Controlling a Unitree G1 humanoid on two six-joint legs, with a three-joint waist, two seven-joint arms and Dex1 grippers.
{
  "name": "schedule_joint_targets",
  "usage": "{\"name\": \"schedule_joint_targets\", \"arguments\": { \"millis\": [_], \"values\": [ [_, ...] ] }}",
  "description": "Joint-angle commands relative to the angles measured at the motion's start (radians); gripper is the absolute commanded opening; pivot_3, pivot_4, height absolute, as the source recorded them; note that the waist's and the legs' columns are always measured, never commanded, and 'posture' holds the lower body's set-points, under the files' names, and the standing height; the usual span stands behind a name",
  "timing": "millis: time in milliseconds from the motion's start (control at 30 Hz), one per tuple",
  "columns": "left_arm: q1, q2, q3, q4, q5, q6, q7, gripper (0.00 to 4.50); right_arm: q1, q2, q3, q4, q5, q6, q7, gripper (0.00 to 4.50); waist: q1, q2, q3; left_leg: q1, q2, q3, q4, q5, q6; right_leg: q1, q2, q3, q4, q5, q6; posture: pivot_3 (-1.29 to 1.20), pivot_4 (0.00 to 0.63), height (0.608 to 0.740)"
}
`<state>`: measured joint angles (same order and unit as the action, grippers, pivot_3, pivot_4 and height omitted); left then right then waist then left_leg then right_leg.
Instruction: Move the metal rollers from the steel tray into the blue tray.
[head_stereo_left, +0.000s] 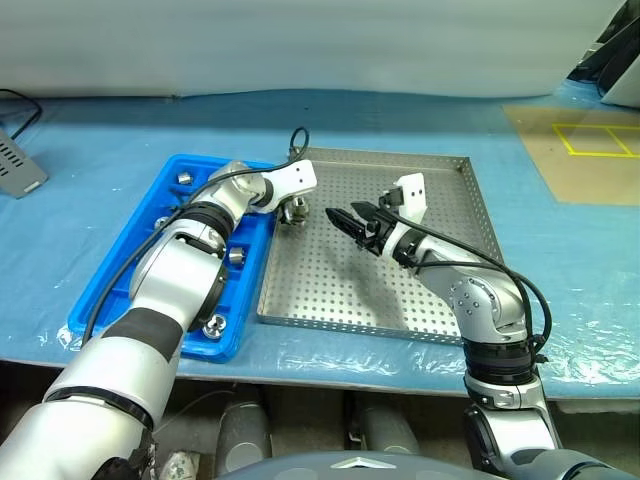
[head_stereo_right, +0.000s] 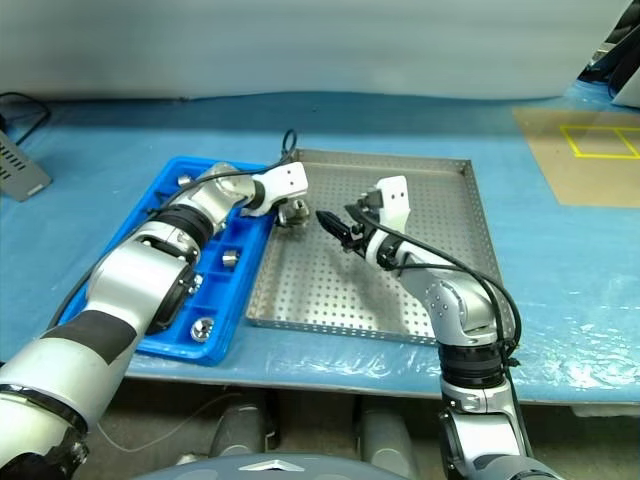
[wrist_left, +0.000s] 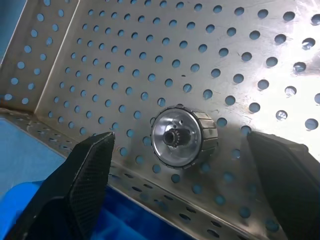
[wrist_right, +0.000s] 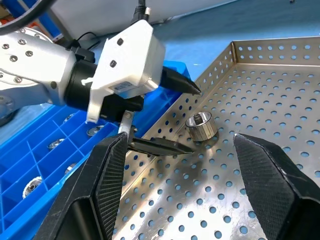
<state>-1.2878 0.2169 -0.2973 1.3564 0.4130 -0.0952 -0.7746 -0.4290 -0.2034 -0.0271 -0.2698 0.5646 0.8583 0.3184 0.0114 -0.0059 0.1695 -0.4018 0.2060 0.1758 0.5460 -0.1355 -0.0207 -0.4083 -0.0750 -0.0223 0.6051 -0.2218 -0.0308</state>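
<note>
One metal roller (wrist_left: 182, 137) lies on the perforated floor of the steel tray (head_stereo_left: 340, 290), close to its rim on the blue tray's side. My left gripper (head_stereo_left: 294, 214) is open, and its black fingers (wrist_left: 90, 170) straddle this roller without touching it. In the right wrist view the same roller (wrist_right: 202, 126) shows just past the left gripper's tips. My right gripper (head_stereo_left: 347, 221) hovers open and empty over the middle of the steel tray, pointing toward the left gripper. The blue tray (head_stereo_left: 205, 163) lies to the left, with several rollers (head_stereo_left: 236, 256) in its compartments.
A blue sheet covers the table. A grey device (head_stereo_left: 15, 165) with a cable lies at the far left. A brown board with yellow lines (head_stereo_left: 580, 150) lies at the far right. The table's front edge runs just below both trays.
</note>
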Motion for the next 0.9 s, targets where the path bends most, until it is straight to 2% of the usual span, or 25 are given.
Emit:
{"name": "schedule_joint_targets", "arguments": {
  "millis": [33,400,533,900],
  "values": [
    [0.011,-0.013,-0.02,0.005,0.028,0.024,0.044,4.47,0.009,0.002,-0.008,-0.059,0.004,-0.015,-0.01,3.56,0.0,0.0,0.0,0.0,0.0,0.0,0.0,0.0,0.0,0.0,0.0,0.0,0.0,0.0,0.0,-0.47,0.15,0.74],
    [0.052,-0.01,-0.048,0.008,0.061,0.047,0.069,4.47,0.015,-0.003,-0.001,-0.065,0.002,-0.013,-0.017,3.56,-0.015,0.0,0.0,0.003,0.0,0.0,0.0,-0.001,0.001,0.003,0.0,0.0,0.0,0.0,0.0,-0.46,0.15,0.74],
    [0.064,0.004,-0.048,0.008,0.06,0.054,0.046,3.58,0.012,-0.001,-0.001,-0.064,0.005,-0.011,-0.018,3.56,-0.022,0.0,0.0,0.006,0.0,0.0,0.0,-0.001,0.001,0.005,0.0,0.0,0.0,0.0,0.0,-0.46,0.15,0.74],
    [0.071,0.025,-0.039,0.006,0.055,0.06,0.04,3.58,-0.008,0.012,0.005,-0.049,0.001,-0.01,-0.023,3.56,-0.026,0.0,0.0,0.007,0.0,0.0,-0.001,-0.001,0.001,0.006,0.0,0.001,0.0,0.0,0.0,-0.45,0.15,0.74]
  ]
}}
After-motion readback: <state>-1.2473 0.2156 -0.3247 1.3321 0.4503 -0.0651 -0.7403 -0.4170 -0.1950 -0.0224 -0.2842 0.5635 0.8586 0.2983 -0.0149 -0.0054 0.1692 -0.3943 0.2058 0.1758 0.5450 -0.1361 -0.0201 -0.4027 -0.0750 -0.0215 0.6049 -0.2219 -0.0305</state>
